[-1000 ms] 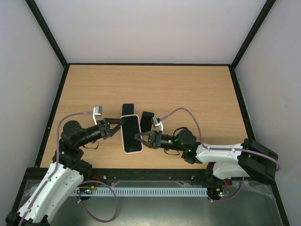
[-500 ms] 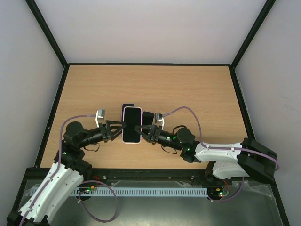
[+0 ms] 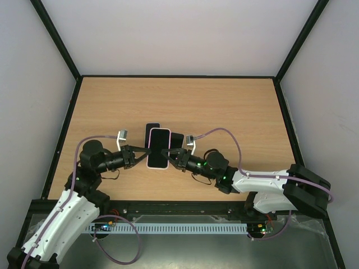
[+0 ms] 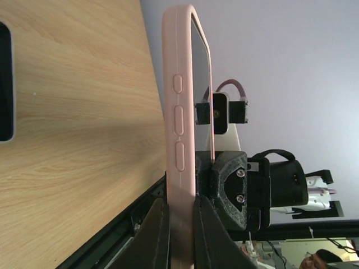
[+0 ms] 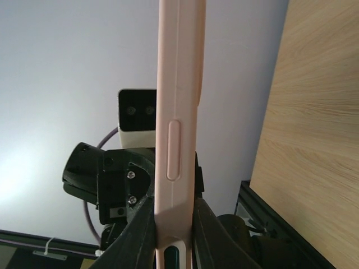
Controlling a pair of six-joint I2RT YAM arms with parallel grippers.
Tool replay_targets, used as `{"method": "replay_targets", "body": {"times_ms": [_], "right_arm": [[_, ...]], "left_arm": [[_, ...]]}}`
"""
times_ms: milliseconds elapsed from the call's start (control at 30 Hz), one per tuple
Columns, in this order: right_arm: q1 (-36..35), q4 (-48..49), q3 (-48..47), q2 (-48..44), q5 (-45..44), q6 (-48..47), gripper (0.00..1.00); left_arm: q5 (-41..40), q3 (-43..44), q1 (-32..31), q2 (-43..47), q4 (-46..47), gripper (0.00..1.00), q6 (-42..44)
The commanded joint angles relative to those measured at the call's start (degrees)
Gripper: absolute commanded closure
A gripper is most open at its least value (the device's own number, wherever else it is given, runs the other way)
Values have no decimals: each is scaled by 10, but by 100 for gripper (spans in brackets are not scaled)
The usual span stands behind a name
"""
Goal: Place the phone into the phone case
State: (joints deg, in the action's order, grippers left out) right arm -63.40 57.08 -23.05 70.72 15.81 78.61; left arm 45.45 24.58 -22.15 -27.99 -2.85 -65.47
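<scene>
Top external view: pink phone case (image 3: 159, 148), dark face up, long axis toward the far wall, mid-counter between the two arms. Left long edge pinched in the left end effector (image 3: 147, 152), clenched on the case. Right long edge pinched in the right end effector (image 3: 171, 152), likewise clenched on the case. Whether a handset already sits behind that dark face: cannot tell.

Phone (image 3: 150, 129): black, pale-rimmed, flat on the counter (image 3: 235, 112), just beyond the case on its left, near end hidden beneath the case from this angle.

Dark slab (image 3: 178, 138): flat on the counter, just right of the case's far half, nature unclear.

Left wrist view: case (image 4: 178, 112) edge-on, three side buttons showing, one finger (image 4: 157, 235) against the underside and another against the upper face. Held clear of the wood, with a strip of wall visible between case and counter at the far end. Pale-rimmed phone (image 4: 4, 84) at the frame's left edge, lying flat.

Right wrist view: case (image 5: 178, 84) edge-on, one long side button showing, fingers (image 5: 140, 235) closed on either face at the near end, counter (image 5: 314, 140) apart from it.
</scene>
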Motion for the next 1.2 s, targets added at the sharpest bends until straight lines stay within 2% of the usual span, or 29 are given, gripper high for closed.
{"method": "replay_targets", "body": {"times_ms": [0,33,200,333,367,567,667,733,833,1033,1167], "right_arm": [[-1,19,-26,-20,-25,-23,87],[-2,31,-23,-19,-26,-20,87],[-2,41,-37,-6,-40,-10,87],[-2,51,-45,13,-57,2,87],[-2,54,-48,19,-58,6,87],[-1,33,-60,37,-52,4,86],[-2,25,-46,31,-40,-1,78],[-1,18,-33,25,-35,5,70],[-2,13,-8,17,-29,20,68],[-1,42,21,29,-15,63,77],[-1,44,11,42,-4,68,87]], "left_arm": [[0,17,0,-6,-55,90,21],[0,15,0,-5,-54,79,16],[21,-10,0,5,-24,40,-12],[39,-35,-1,6,3,35,-25],[41,-39,-1,5,7,38,-26],[24,-38,-1,-9,-13,80,1],[13,-39,-1,-21,-9,92,13],[11,-42,-1,-27,3,95,14],[-2,-43,0,-33,7,97,22],[-19,-55,0,-46,24,97,34],[-32,-53,0,-57,9,97,58]]}}
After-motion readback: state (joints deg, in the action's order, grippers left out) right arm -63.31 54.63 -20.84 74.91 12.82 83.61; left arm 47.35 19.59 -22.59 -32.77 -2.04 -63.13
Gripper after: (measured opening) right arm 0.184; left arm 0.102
